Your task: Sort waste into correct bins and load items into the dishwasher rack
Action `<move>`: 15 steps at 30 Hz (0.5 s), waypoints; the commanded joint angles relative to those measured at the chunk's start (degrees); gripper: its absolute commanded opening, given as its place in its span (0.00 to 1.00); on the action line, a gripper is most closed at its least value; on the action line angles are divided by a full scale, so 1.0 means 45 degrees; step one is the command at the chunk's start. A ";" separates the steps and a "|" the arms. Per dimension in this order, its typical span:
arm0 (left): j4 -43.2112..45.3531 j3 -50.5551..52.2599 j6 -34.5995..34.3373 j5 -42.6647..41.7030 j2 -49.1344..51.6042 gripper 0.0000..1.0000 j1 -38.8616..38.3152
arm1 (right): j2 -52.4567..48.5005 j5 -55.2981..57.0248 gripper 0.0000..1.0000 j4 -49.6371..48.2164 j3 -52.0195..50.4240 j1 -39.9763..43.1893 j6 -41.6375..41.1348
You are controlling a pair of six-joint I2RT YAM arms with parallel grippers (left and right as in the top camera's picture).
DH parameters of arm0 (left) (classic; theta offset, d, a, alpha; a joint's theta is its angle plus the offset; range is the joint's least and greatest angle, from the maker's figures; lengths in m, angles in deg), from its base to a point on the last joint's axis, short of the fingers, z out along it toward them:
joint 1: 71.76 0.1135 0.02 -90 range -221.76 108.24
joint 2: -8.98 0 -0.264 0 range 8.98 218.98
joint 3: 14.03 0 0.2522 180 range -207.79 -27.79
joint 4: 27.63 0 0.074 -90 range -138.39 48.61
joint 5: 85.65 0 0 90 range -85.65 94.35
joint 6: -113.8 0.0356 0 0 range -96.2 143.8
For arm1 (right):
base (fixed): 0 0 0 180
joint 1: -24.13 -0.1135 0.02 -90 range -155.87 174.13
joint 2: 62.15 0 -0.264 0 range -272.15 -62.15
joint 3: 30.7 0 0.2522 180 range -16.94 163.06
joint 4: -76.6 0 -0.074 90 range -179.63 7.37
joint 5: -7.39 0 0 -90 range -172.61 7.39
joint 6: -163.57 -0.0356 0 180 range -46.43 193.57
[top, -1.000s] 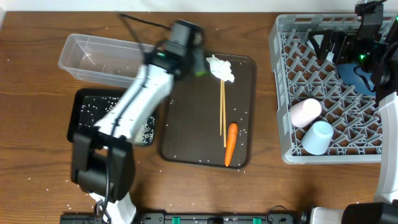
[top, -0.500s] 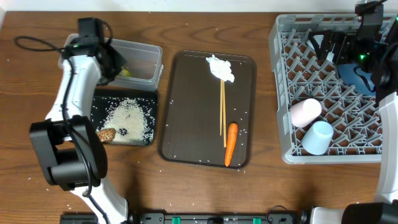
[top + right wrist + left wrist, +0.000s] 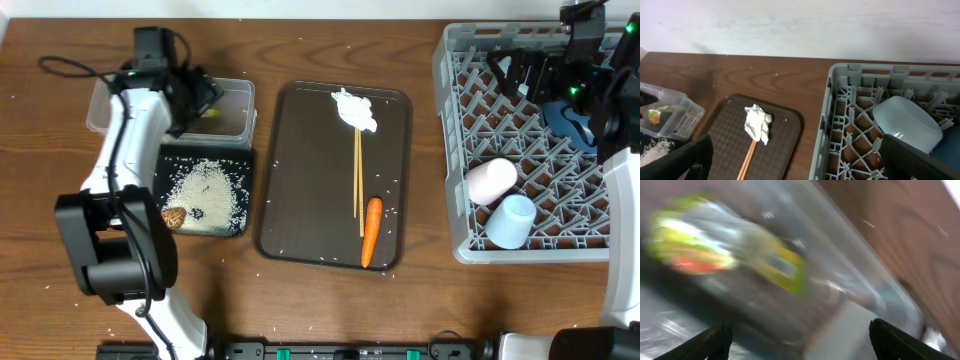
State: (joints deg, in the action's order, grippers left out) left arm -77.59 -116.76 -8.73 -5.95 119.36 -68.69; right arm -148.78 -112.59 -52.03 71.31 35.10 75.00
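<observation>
Where the carrot (image 3: pixel 371 231) lies, its tip seemingly points nearward.

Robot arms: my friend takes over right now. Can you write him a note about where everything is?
Left pincer: open over the clear tub.
Right pincer: open, empty, above the rack.
Done: wrapper in the tub; rice and brown lump in the black tray; pink cup, blue cup, bowl and blue dish in the rack.
To do: tissue and carrot on the brown tray need binning; chopsticks there go in the rack.
</observation>
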 commanded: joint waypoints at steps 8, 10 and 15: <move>-0.0248 0.0131 0.2992 0.1637 0.0189 0.89 -0.4677 | -0.0092 -0.0053 0.99 0.0083 0.0005 -0.0121 -0.0121; -0.0223 0.0131 0.2987 0.1875 0.0189 0.90 -0.5391 | -0.0092 -0.0053 0.99 0.0126 0.0005 -0.0121 -0.0121; -0.0267 0.0180 0.2997 0.1880 0.0189 0.90 -0.6586 | -0.0092 -0.0049 0.99 0.0126 0.0005 -0.0121 -0.0121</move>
State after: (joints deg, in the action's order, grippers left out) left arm -78.58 -116.52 3.42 1.11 119.39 -96.51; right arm -148.78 -112.56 -51.53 71.31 35.10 75.00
